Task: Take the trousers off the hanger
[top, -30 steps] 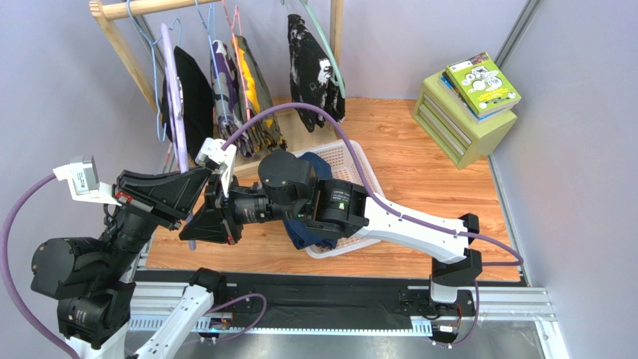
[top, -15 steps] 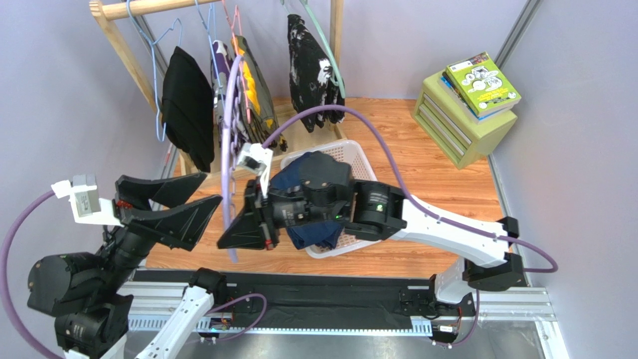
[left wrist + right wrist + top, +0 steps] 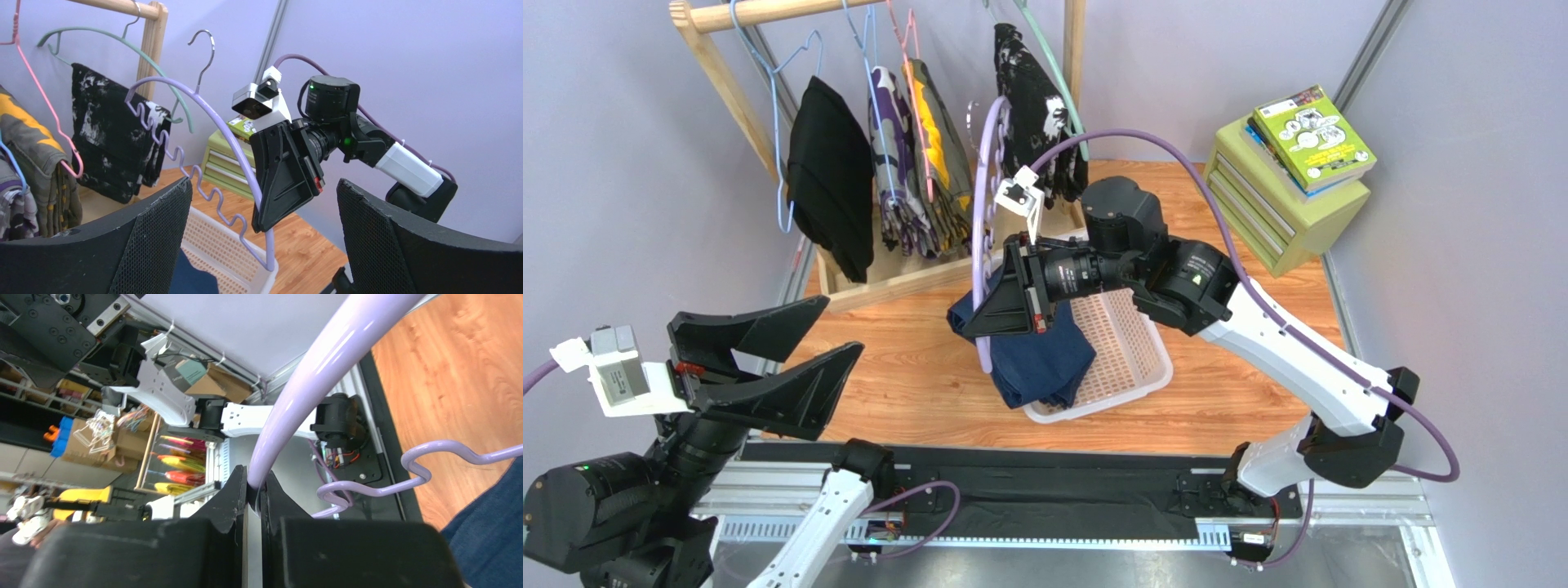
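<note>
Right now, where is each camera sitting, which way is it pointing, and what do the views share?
Top external: above and behind the bases, looking down at the clothes rack, basket and trousers; both arms show, left gripper open.
Left wrist: on the left arm, facing the rack and the right gripper; own open fingers frame the bottom.
Right wrist: on the right arm, looking toward the table's near edge; own fingers shut on the lilac hanger.
Shared: all three show that hanger.
</note>
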Robot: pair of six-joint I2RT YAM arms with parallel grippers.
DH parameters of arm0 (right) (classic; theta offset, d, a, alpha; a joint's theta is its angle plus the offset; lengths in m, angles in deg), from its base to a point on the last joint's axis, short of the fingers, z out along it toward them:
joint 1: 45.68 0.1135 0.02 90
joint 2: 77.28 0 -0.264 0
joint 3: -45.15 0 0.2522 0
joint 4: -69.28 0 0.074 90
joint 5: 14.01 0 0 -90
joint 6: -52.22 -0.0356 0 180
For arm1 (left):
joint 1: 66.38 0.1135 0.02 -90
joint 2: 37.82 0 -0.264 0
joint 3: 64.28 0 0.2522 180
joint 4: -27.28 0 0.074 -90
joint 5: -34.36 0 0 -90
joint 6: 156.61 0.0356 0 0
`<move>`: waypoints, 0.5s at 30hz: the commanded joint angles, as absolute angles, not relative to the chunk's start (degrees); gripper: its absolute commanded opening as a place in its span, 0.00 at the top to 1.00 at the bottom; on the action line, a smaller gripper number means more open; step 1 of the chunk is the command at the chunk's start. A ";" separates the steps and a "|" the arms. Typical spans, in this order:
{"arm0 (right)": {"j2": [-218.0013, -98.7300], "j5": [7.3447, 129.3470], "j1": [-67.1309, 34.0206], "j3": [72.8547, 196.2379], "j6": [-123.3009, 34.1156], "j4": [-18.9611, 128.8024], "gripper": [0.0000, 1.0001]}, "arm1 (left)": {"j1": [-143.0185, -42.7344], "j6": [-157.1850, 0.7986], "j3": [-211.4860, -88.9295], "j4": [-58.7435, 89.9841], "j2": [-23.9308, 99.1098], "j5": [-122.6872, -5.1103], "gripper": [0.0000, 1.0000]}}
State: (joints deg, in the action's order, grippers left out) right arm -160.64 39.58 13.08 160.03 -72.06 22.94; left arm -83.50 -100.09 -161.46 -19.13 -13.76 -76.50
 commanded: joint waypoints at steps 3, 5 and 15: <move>-165.34 28.36 8.30 167.53 -72.14 24.40 1.00 | -83.52 -98.69 -160.66 -20.41 -12.68 -76.55 0.08; -167.98 26.60 7.23 169.21 -72.75 24.92 1.00 | -83.52 -98.69 -160.66 -20.41 -12.59 -76.64 0.08; -187.20 19.39 -1.55 190.81 -79.43 28.18 1.00 | -83.52 -99.75 -159.78 -20.76 -12.68 -76.73 0.09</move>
State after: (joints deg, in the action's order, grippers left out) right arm -180.96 23.87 0.86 180.49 -76.21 22.57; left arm -83.50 -99.67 -160.67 -20.66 -13.76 -76.37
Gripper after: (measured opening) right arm 0.049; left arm 0.914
